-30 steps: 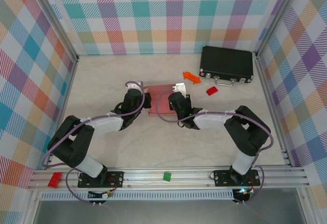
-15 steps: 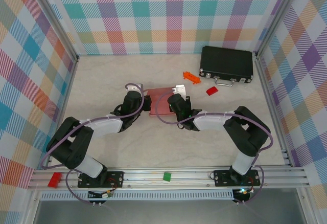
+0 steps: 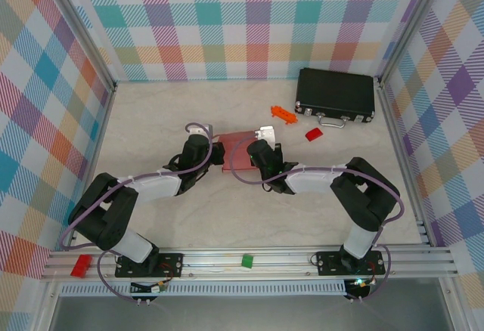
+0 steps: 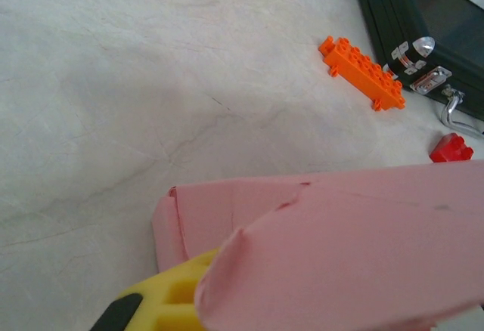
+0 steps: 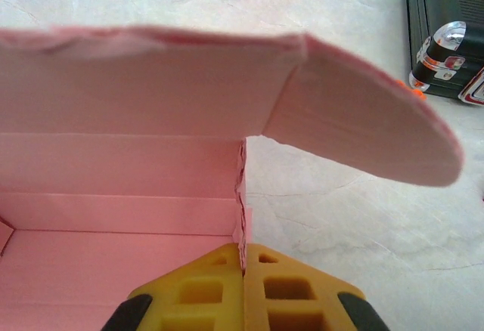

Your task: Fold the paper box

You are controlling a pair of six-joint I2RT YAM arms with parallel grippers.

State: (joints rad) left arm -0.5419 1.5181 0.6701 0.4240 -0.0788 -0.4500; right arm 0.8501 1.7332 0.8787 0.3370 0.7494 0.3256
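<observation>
Two black robot arms meet at the middle of a pale marbled tabletop [image 3: 151, 127], both closed on a small, partly folded pink card paper box [image 3: 238, 148].

The left gripper [image 3: 218, 153] is at the box's left end. In the left wrist view, its jaws are drawn almost together on a curled pink flap [image 4: 340, 233], which lies across one yellow finger [image 4: 170, 297]. The other finger is hidden behind the card.

The right gripper [image 3: 254, 150] is at the box's right end. In the right wrist view, its two yellow fingers [image 5: 204, 289] are pressed tightly together on the thin edge of an upright side wall. The box's open inside [image 5: 113, 225] lies to the left, and a rounded flap [image 5: 363, 131] curves off to the right.

Further back on the table, to the right, a black hard case with metal latches [image 3: 335, 95] lies flat. A long orange toy brick [image 3: 281, 113] and a small red toy piece [image 3: 314, 134] rest between the case and the box, well apart from the pink card.
</observation>
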